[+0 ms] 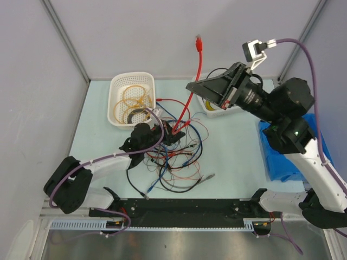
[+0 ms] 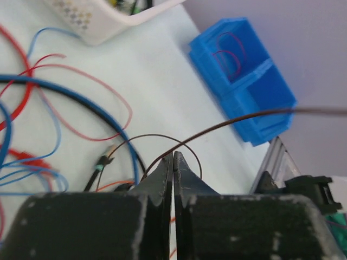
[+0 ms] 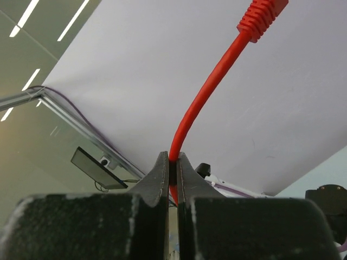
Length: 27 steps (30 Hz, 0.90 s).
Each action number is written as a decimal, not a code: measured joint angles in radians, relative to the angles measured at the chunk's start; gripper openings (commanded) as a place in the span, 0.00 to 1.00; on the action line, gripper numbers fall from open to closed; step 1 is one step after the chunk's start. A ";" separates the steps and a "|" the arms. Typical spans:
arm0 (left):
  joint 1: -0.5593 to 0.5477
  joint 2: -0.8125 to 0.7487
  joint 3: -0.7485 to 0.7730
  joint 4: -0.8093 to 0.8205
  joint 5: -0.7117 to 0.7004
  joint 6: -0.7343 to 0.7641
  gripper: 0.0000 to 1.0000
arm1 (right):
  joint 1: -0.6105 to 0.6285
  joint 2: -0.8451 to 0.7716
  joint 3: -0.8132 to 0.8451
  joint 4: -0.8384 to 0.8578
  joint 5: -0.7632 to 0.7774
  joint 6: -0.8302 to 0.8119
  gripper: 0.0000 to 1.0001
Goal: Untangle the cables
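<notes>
The cables (image 1: 173,157) lie in a tangle of thin red, blue, black and orange wires at the table's middle. My right gripper (image 1: 191,86) is raised above the tangle and shut on a thick red cable (image 3: 209,89). The cable's plug (image 1: 199,40) sticks up above the gripper, and the rest hangs down into the tangle. My left gripper (image 1: 161,130) sits low at the tangle's top edge. Its jaws (image 2: 173,157) are shut, with a thin dark brown wire (image 2: 238,118) passing just beyond the tips and running taut to the right. Blue, red and black loops (image 2: 81,103) lie just beyond it.
A white basket (image 1: 116,86) holding coiled yellow-orange cables stands at the back left; its corner also shows in the left wrist view (image 2: 103,24). A blue bin (image 1: 282,154) sits at the right, with red wire in it in the left wrist view (image 2: 244,81). A white container (image 1: 214,111) stands under the right arm.
</notes>
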 measured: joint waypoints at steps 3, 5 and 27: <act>0.043 0.025 0.003 -0.064 0.000 -0.011 0.00 | -0.015 -0.011 0.074 -0.045 0.006 -0.036 0.00; 0.072 0.041 0.003 -0.114 -0.003 -0.022 0.00 | -0.036 -0.027 0.103 -0.065 0.009 -0.052 0.00; 0.159 -0.195 0.026 -0.235 0.065 0.015 1.00 | -0.203 -0.076 0.035 -0.093 -0.050 -0.012 0.00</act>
